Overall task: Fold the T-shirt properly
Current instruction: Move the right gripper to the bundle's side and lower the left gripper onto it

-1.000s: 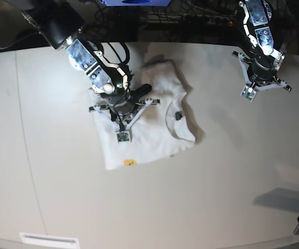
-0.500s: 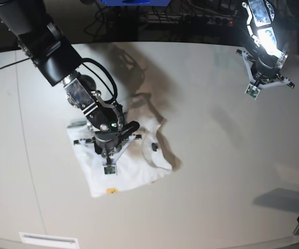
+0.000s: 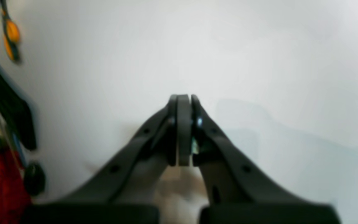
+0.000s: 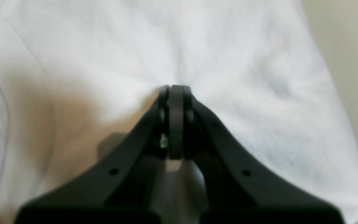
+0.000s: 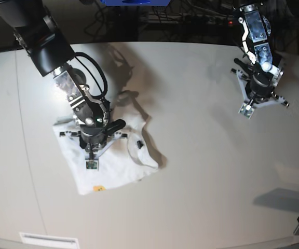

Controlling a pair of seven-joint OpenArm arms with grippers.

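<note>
The pale tabletop (image 5: 201, 171) filled nearly all of the base view, curved at its far edge against a dark background of cables. On its left half lay the T-shirt (image 5: 116, 168), white and folded into a rough rectangle, with the collar opening and a small black neck label (image 5: 138, 143) toward its right side and a small yellow patch of print (image 5: 99, 188) showing at its near edge. The cloth was rumpled along the right edge, where a fold stood up slightly and cast a shadow.

The right arm (image 5: 61, 67) reached down from the upper left of the base view, ending over the shirt. The right gripper (image 4: 176, 88) had its jaws together, their tips pressed down onto the white fabric, which puckered in faint creases around them; whether any cloth was pinched between them could not be told. In the right wrist view the shirt covered almost everything, with a strip of bare tabletop at the right.

The left arm (image 5: 256, 41) stood well apart from the shirt, at the upper right of the base view. The left gripper (image 3: 183, 98) also had its jaws together, holding nothing, above bare tabletop. Blurred dark, orange and red items showed at the left edge of the left wrist view, too unclear to name.
</note>
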